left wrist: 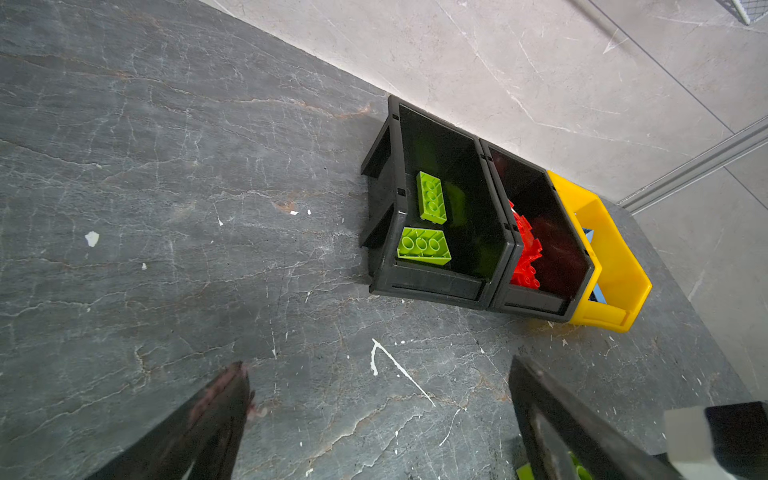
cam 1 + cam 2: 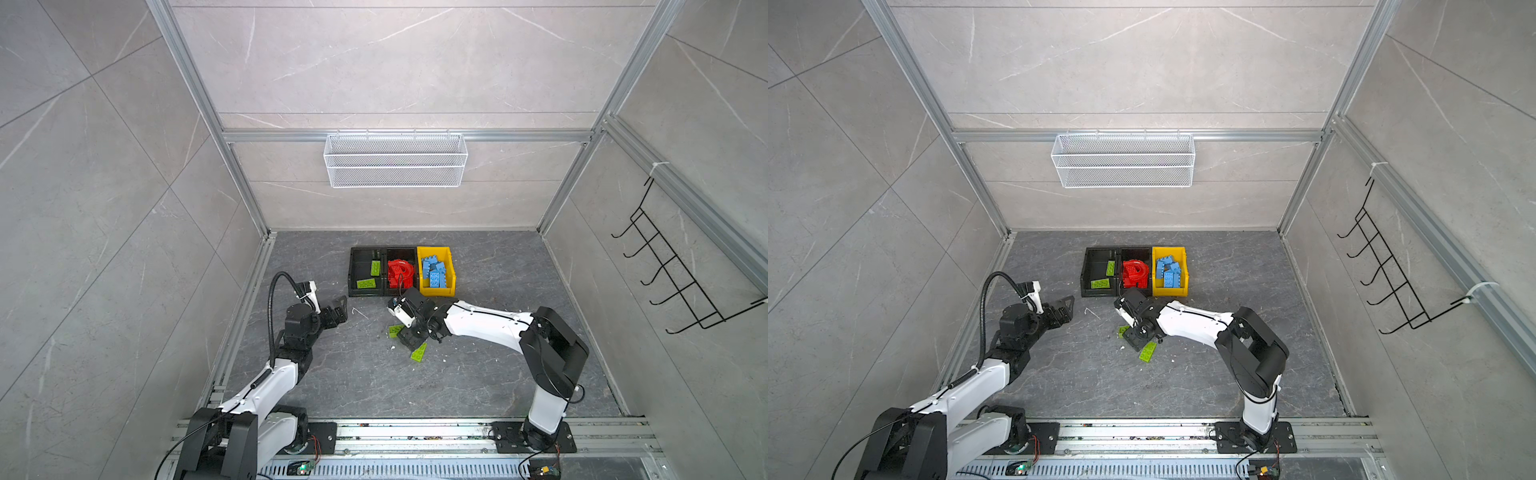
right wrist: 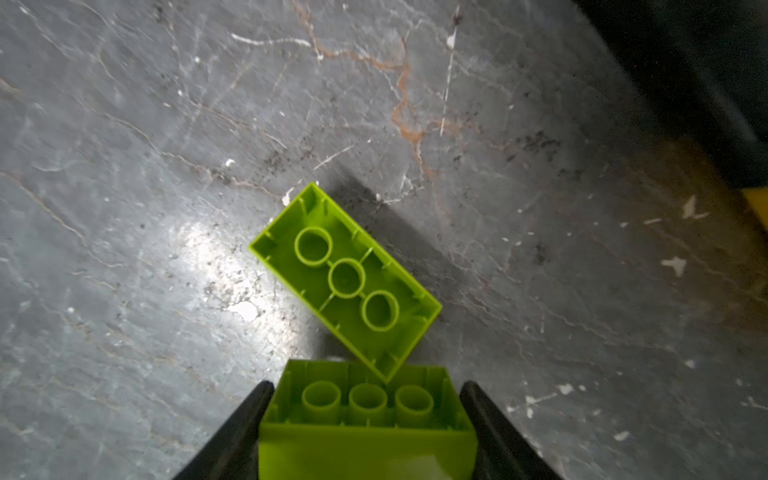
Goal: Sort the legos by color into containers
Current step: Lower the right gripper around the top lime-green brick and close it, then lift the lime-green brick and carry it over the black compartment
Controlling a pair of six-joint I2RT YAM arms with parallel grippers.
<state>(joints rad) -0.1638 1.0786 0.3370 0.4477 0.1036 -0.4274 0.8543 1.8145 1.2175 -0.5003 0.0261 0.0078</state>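
On the table point(image 2: 374, 386), the yellow bin point(image 2: 436, 291) holds blue legos point(image 2: 434, 272); the black bins point(image 2: 352, 270) left of it hold red and green ones. Farther left of the yellow bin, my left gripper point(image 1: 377, 365) hangs spread and empty. In front of the yellow bin, my right gripper point(image 3: 365, 386) clamps a green lego point(image 3: 365, 432) beside a loose green lego point(image 3: 345, 278).

We read no text, label, brand, number or sign on anything here (the lime green bricks point(image 3: 345, 278) show only bare hollow undersides, and the walls of the black bins point(image 1: 440, 286) and the yellow bin point(image 1: 615, 257) look plain).
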